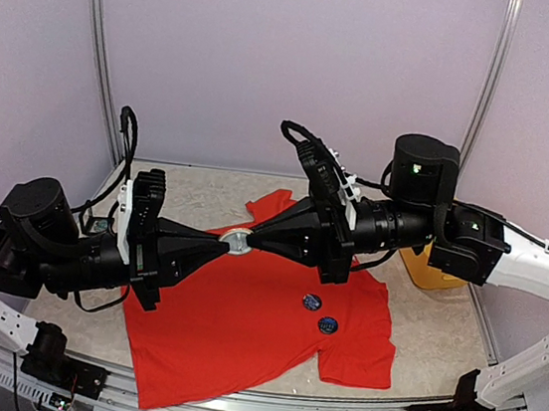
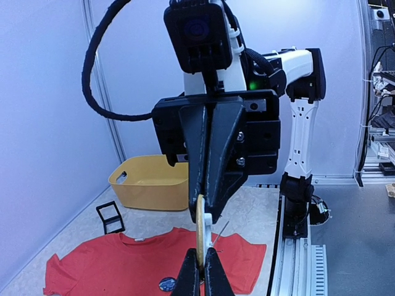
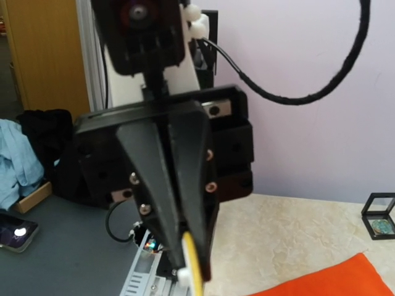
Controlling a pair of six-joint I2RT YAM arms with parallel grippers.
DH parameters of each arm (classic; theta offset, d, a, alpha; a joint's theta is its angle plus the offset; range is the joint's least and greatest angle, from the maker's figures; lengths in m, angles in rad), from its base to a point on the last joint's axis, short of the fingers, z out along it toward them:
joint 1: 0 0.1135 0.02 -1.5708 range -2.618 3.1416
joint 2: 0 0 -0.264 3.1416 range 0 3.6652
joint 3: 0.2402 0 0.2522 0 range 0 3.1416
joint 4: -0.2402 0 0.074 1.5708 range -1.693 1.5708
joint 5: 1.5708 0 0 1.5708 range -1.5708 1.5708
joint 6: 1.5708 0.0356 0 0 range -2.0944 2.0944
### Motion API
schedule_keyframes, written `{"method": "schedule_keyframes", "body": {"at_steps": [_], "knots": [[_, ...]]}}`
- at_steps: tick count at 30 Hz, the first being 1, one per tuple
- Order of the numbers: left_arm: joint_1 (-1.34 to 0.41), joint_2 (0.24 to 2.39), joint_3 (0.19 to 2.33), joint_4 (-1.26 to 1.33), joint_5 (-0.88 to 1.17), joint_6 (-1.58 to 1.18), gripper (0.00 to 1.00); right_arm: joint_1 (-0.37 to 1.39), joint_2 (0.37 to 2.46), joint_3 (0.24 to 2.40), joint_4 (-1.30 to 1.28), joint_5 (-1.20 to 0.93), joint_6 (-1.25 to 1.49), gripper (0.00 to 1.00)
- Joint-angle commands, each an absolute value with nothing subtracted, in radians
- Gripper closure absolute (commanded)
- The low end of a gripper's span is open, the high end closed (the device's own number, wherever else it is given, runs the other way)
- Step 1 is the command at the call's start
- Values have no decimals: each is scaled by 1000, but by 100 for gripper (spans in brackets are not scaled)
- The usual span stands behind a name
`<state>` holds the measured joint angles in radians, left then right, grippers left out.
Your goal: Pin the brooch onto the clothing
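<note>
— Top external first. Tip to tip in mid-air: left gripper [image 1: 223,242], right gripper [image 1: 250,245]. Anything between?
— Yes: the brooch [image 1: 236,243], a pale round disc. Held up off the table [image 1: 201,189].
— Clamped from both sides?
— Clamped tight, both. Clearer from the left wrist: brooch [image 2: 200,231] edge-on and upright, pinched at its lower rim by the left gripper [image 2: 201,271], at its upper rim by the right gripper [image 2: 205,203]. Thin pin [image 2: 220,230] sticking out sideways, tilted.
— And the T-shirt [image 1: 238,341]?
— Spread flat on the table, red-orange, straight below the two grippers. Not touching the brooch. On the fabric near the right sleeve: a dark round badge [image 1: 312,301], a second badge [image 1: 328,324] just beside.
— Anything else around?
— Yellow basket [image 1: 425,271] past the shirt's right edge, partly hidden behind the right arm. Small black frame [image 2: 110,217] just off the shirt's far edge.
— Right wrist?
— Blurred up close. Left gripper's fingers head-on, a yellowish sliver of brooch [image 3: 192,268] at the tips, a corner of T-shirt [image 3: 333,280] lower right.
</note>
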<state>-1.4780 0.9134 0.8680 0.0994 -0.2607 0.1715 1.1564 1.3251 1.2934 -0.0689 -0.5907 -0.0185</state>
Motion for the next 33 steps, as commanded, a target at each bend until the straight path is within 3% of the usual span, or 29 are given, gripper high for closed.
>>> {"method": "schedule_keyframes", "body": {"at_steps": [1,2,4,7,9,14,16,21,28,33], "knots": [[-1470,919,859,127,-321,127,100,1164,1337,1291,-42,-612,-3,100],[-1456,919,857,128,-359,98,100,1160,1333,1277,-20,-610,12,100],[-1412,916,845,114,-401,32,67,1127,1328,1239,10,-610,56,100],[-1348,888,792,116,-431,-56,41,1022,1328,1159,56,-566,150,100],[-1287,868,730,105,-512,-162,33,945,1327,1077,96,-526,238,100],[-1050,854,502,51,-449,-553,36,797,1345,835,227,-486,366,100],[-1001,856,386,83,-428,-676,42,755,1357,762,271,-466,397,100],[-944,853,155,158,-431,-883,45,665,1374,639,327,-413,457,100],[-852,846,-33,221,-416,-1020,46,570,1378,527,421,-428,509,100],[-792,821,4,41,-484,-1090,46,563,1357,522,403,-413,500,100]]}}
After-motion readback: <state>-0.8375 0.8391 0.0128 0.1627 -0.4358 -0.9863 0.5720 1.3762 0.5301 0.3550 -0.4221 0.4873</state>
